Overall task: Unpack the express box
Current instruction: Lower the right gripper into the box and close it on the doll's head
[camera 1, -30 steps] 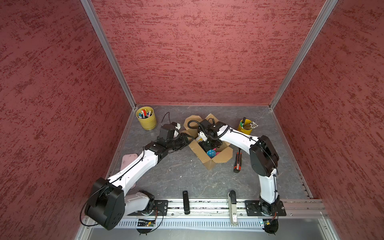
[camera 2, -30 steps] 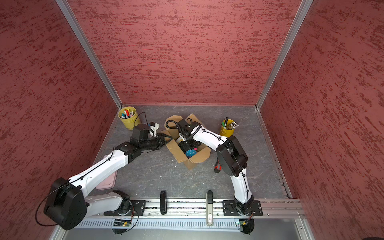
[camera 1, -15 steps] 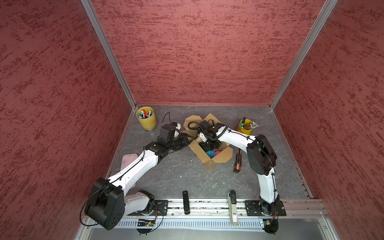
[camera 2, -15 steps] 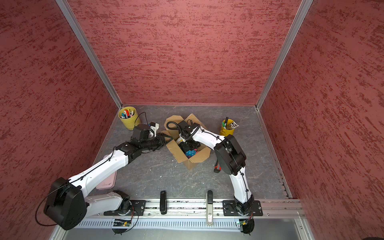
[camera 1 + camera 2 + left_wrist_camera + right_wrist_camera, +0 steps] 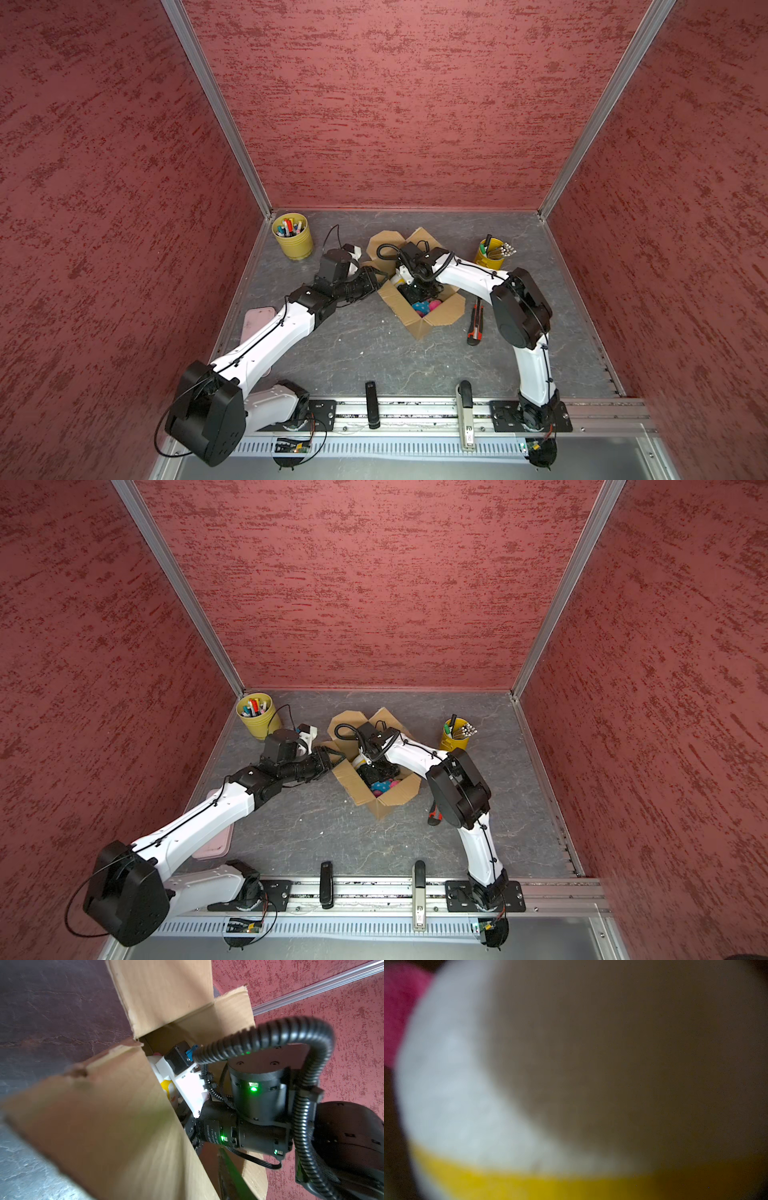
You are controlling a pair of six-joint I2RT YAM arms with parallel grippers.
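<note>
The brown cardboard box sat open on the grey table, between a yellow cup of pens and another yellow cup. The left pincer was at a flap. The right pincer reached inside, close to a blurry white-and-yellow thing. The left pincer was partly open, the right one wider; I could not tell whether either held anything.

The brown cardboard express box stands upright and skewed, top open, flaps folded outward.

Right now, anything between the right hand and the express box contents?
Nothing visible: the express box stands open, the right hand is down inside it, with a white-and-yellow item right at its wrist camera.
</note>
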